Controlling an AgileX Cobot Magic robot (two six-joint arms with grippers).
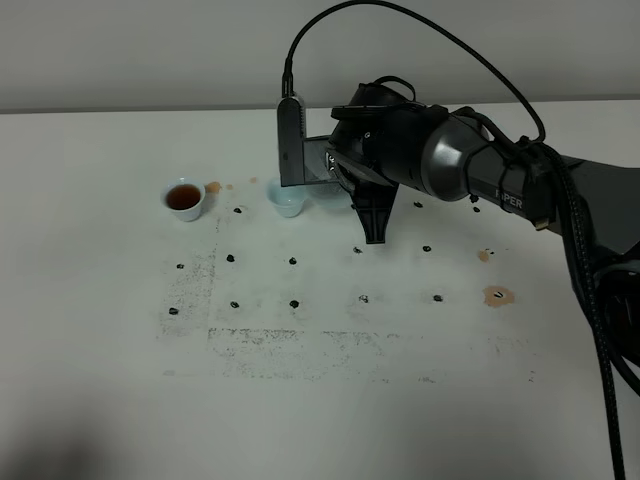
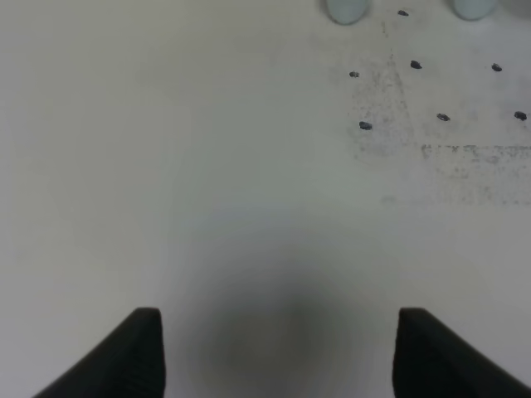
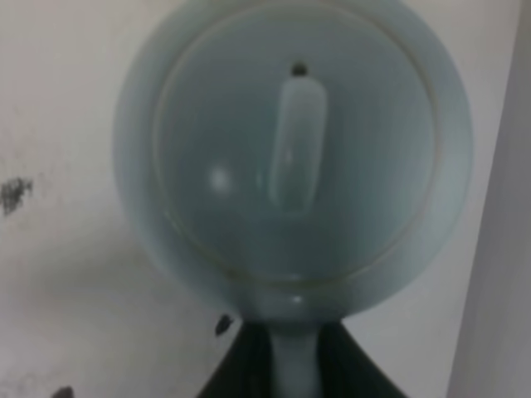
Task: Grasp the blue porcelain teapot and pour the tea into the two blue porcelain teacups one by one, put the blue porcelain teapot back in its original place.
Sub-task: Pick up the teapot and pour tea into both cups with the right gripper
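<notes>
Looks like a robotics lab or test setup to me, not anybody's home. There's a plain white desk [image 1: 100,400] with a neat grid of small black dot marks [image 1: 293,261] on it. The top also has a grey scuffed rectangular patch [image 1: 300,345] and a few brownish spill stains [image 1: 497,296]. Behind it is just a bare pale wall [image 1: 150,50]. A black jointed robot arm [image 1: 470,165] reaches over the desk, with a thick black cable [image 1: 290,70] looping off it and a grey box-shaped camera unit [image 1: 291,140] bolted on. Only homely bits are two small glazed teacups, one white with brown tea in it and one pale blue and empty [image 1: 184,199], and a pale blue-white glazed round teapot [image 3: 290,249].
</notes>
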